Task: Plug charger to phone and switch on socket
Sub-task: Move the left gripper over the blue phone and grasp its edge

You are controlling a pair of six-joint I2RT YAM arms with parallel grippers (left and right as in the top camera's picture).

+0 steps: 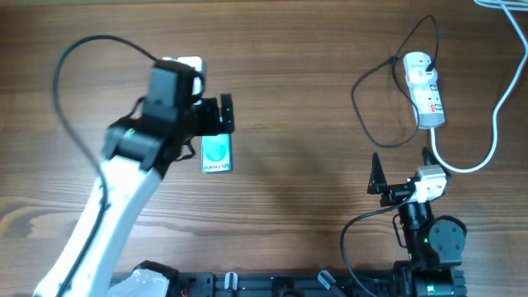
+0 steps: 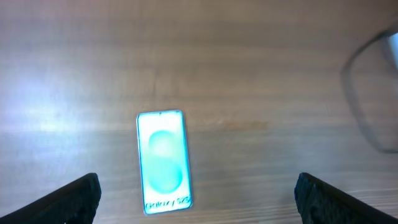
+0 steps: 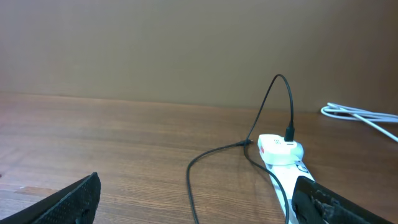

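Observation:
The phone (image 1: 216, 154) lies flat on the wooden table, teal screen up with a white "Galaxy S25" strip; the left wrist view shows it too (image 2: 163, 162). My left gripper (image 1: 223, 115) hovers open and empty high above the phone. The socket (image 1: 426, 92) lies at the far right, with a white plug adapter (image 1: 417, 62) on its far end. The charger cable (image 1: 363, 111) loops left of the socket on the table. My right gripper (image 1: 403, 169) is open and empty near the socket's near end (image 3: 199, 205), facing the socket (image 3: 285, 180) and cable (image 3: 217, 151).
A thick white cord (image 1: 495, 124) runs from the socket's near end up to the far right corner (image 3: 360, 115). A black cable (image 1: 58, 74) of the left arm arcs over the table's left side.

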